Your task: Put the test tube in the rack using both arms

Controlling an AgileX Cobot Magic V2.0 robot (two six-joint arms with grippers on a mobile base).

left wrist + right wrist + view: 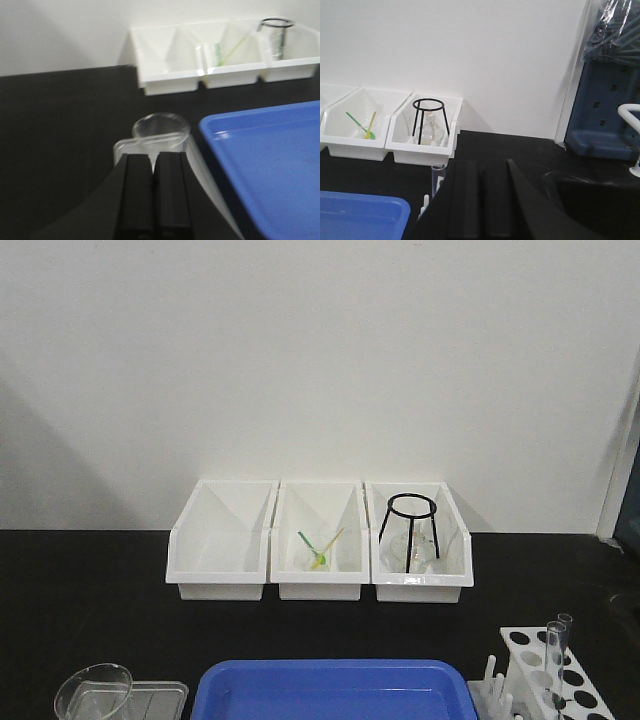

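Observation:
Two slender clear tubes stand upright in the white rack (512, 652) at the front right: a test tube (555, 650) and a similar one just behind it (567, 624). I cannot tell which is the task's own. In the right wrist view one tube (436, 181) rises beside white pegs (426, 201), just left of my right gripper (480, 167). That gripper is shut with nothing in it. My left gripper (152, 161) is also shut and empty, hanging just in front of the wide glass beaker (160, 131). Neither arm shows in the front view.
The beaker (93, 690) sits on a clear shallow tray (155, 695) at front left. A blue tray (330, 690) fills the front middle. Three white bins (220, 540) line the back wall, the right one holding a black wire tripod (410, 525). A dark sink (590, 200) lies right of the rack.

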